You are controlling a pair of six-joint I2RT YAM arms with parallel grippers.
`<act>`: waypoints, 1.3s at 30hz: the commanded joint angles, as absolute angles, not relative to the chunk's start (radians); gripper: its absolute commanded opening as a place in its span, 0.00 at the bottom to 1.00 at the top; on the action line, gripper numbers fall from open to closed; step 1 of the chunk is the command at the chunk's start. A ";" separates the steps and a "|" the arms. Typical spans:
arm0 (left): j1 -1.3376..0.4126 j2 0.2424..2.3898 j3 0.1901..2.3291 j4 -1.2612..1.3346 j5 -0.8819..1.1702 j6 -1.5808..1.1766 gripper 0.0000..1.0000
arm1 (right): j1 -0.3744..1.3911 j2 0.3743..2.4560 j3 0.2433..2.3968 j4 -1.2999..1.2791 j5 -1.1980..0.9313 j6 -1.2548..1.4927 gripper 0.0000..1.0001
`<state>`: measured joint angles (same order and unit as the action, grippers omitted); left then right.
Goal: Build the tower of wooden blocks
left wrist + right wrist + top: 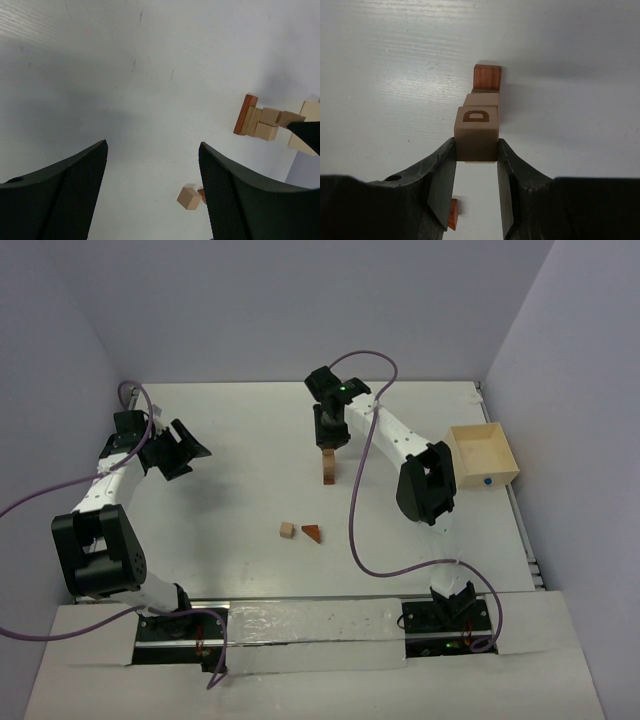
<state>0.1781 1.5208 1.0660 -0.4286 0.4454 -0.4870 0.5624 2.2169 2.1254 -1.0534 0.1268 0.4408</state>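
The tower (329,470) is a narrow column with a reddish-brown base and tan cubes above; it also shows in the left wrist view (256,120). My right gripper (330,436) is shut on a tan cube marked "D" (476,131) and holds it at the column's top, over a tan cube (481,99) and the reddish-brown block (487,77). A loose tan cube (288,530) and a reddish-brown wedge (313,532) lie on the table nearer the arms. My left gripper (186,450) is open and empty, far left of the tower. Its fingers (75,190) frame bare table.
A large pale wooden box with a blue dot (483,454) stands at the right edge of the white table (230,500). Purple cables loop over both arms. The wedge shows below my right gripper (452,214).
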 commanded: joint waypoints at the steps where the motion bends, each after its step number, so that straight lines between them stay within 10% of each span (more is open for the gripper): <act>1: 0.184 1.523 1.086 -0.390 0.462 -0.492 0.80 | 0.551 2.214 2.141 -1.055 0.132 0.446 0.23; 28: 0.184 1.532 1.100 -0.403 0.469 -0.488 0.80 | 0.549 2.221 2.131 -1.052 0.124 0.442 0.51; 39: 0.184 1.532 1.098 -0.402 0.462 -0.489 0.82 | 0.596 2.071 2.151 -1.042 0.140 0.404 1.00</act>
